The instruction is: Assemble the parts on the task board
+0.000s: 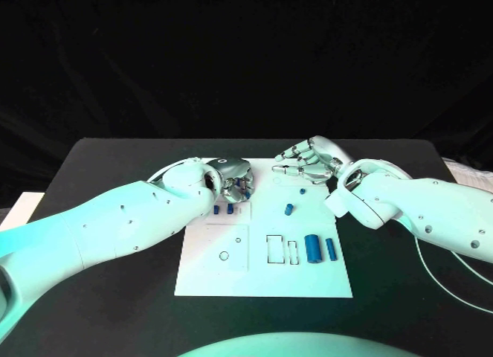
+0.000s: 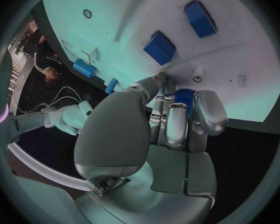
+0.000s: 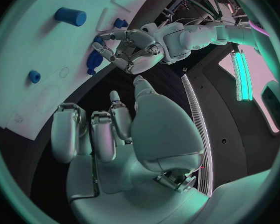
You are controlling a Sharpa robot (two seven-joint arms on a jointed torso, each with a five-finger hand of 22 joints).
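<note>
1. A small blue plastic part (image 2: 185,97) sits pinched in the fingers of the left hand (image 1: 233,178), at the far edge of the flat white task board (image 1: 311,279).
2. The right hand (image 1: 311,158) hovers beside the board's far edge, fingers loosely curled, holding nothing.
3. Two blue block parts (image 2: 160,48) stand seated near the left hand.
4. To do this well, keep the pinch firm, align the part squarely over its socket, and lower slowly.
</note>
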